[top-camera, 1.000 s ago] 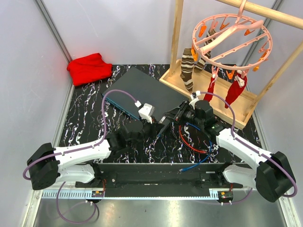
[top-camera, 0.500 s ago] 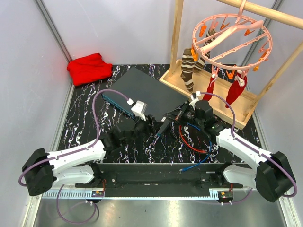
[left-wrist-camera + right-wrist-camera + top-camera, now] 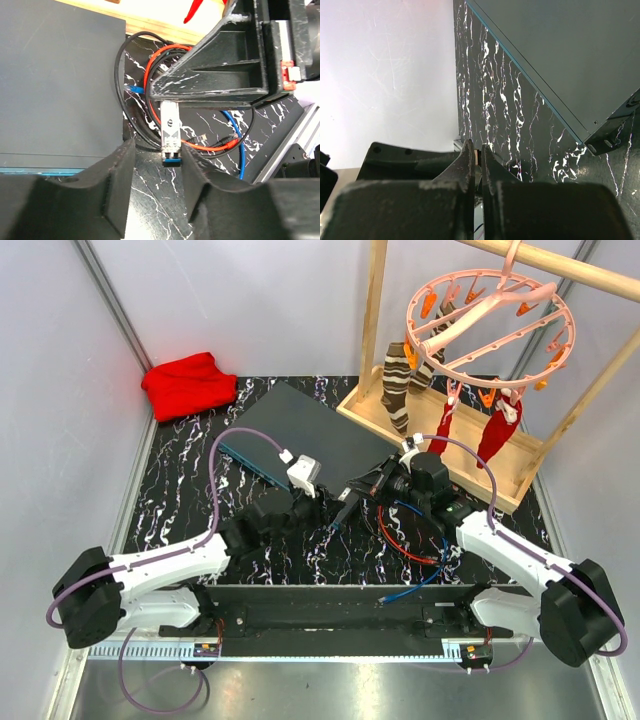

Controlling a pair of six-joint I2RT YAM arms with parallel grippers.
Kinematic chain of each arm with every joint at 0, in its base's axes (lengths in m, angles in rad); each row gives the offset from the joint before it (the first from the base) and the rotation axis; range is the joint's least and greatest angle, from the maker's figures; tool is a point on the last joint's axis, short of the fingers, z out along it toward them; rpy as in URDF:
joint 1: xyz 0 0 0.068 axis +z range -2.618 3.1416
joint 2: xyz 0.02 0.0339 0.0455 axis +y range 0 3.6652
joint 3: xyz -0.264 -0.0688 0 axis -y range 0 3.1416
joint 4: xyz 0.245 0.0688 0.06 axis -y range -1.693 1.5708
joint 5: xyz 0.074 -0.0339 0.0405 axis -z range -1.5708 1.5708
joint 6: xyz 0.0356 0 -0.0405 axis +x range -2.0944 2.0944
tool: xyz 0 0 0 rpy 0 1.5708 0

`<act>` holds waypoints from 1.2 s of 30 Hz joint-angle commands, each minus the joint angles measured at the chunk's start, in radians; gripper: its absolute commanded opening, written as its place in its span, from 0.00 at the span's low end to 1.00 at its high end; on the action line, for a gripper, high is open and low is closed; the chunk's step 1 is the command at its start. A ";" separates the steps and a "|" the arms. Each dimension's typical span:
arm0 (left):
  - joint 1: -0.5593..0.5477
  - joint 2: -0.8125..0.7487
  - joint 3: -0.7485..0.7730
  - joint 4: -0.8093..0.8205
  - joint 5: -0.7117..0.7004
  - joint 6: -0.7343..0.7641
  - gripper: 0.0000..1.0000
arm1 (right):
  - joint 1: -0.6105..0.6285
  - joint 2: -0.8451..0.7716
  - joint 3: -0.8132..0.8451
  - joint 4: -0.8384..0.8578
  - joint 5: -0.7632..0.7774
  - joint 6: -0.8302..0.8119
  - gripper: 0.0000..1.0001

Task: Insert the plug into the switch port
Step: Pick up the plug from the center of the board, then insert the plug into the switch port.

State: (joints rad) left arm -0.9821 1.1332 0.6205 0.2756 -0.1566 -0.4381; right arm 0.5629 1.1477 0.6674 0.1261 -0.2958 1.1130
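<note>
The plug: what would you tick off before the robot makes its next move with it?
1. Grip on the plug: ok, the right hand is shut on it.
2. Second hand in place: ok, the left hand has its fingers apart on either side of the plug's blue tip. Whether they touch it: cannot tell.
3. Plug at a socket of the switch: not ok, it hangs beside the switch's corner, not in a socket.
4. Free socket: cannot tell, too small to see.
5. Path free of the cables: cannot tell, red, black and blue loops lie just behind the plug.
</note>
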 commanded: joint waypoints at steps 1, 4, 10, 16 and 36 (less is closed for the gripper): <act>0.007 0.008 0.051 0.031 0.025 0.022 0.39 | -0.003 0.007 0.040 0.017 0.017 -0.018 0.00; 0.006 0.007 0.050 0.036 0.023 0.030 0.29 | -0.003 0.012 0.043 0.015 0.015 -0.019 0.00; 0.010 0.003 0.050 0.027 0.022 0.065 0.06 | -0.003 0.027 0.047 0.013 0.007 -0.024 0.02; 0.037 -0.032 0.001 -0.012 -0.004 0.082 0.00 | -0.003 0.037 0.073 -0.025 0.012 -0.115 0.46; 0.105 -0.084 -0.269 0.026 -0.161 0.211 0.00 | -0.006 -0.042 0.121 -0.223 0.092 -0.717 0.93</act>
State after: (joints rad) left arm -0.8814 1.0462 0.3920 0.1642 -0.2630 -0.2562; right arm 0.5617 1.1275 0.7689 -0.0834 -0.2188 0.4961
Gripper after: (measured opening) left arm 0.172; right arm 0.922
